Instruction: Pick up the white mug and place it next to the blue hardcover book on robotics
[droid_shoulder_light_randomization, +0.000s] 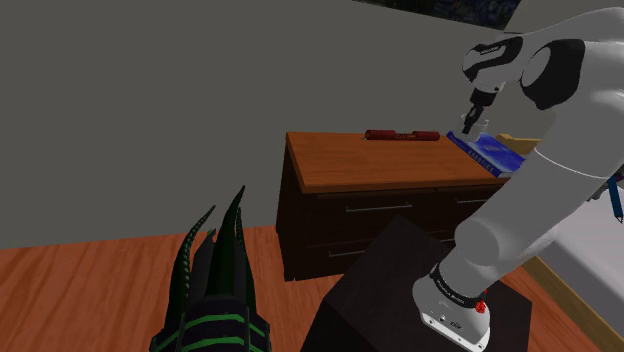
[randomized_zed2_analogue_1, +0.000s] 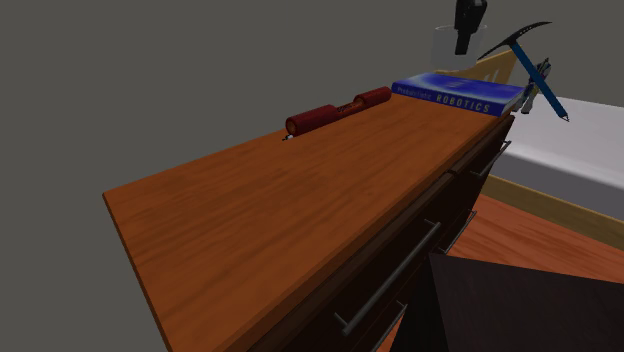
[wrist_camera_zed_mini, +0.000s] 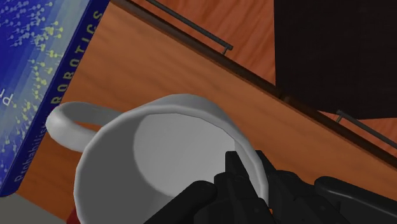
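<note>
on the second exterior view's left a dark red bar (randomized_zed2_analogue_1: 337, 112) lies along the back edge of the wooden bench (randomized_zed2_analogue_1: 280, 220). right of it lies the blue book (randomized_zed2_analogue_1: 455, 96), its spine reading robotics, and just behind the book's far end the white mug (randomized_zed2_analogue_1: 445, 45) is upright under the tool (randomized_zed2_analogue_1: 468, 22). whether the mug's base rests on the bench or hangs just clear of it i cannot tell. from the wrist, the tool's two fingers look pinched on the mug's wall, one inside the rim and one outside, on the side away from the handle (wrist_camera_zed_mini: 67, 121), which points toward the book. the mug looks stiff and smooth, and is likely light but breakable. a rim pinch could let it swing or slip, so a slow, level carry seems wise. its inside is bare, so there is nothing to spill. the bench's drawers (randomized_zed2_analogue_1: 455, 200) are closed.
</note>
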